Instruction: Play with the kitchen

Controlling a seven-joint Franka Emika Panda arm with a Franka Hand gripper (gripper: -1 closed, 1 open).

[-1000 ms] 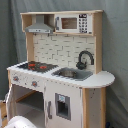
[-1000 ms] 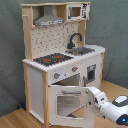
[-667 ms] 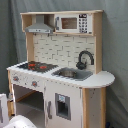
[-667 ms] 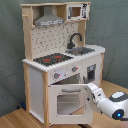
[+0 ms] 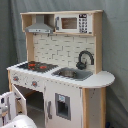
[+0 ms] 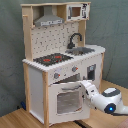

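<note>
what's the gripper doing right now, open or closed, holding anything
Gripper: at the right edge of the kitchen's oven door in the second exterior view; open or closed cannot be told.

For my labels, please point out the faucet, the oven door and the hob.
faucet [image 6: 75, 39], second exterior view, on its curved neck.
oven door [image 6: 65, 101], second exterior view, on its window.
hob [image 5: 36, 65], first exterior view, on its black top.

Matt white panels edged in pale, smooth wood make up the kitchen [image 5: 60, 75], with a glossy black faucet [image 5: 85, 59] and dull grey sink [image 5: 72, 74]. The arm [image 6: 102, 97] has shiny white plastic casing.
</note>
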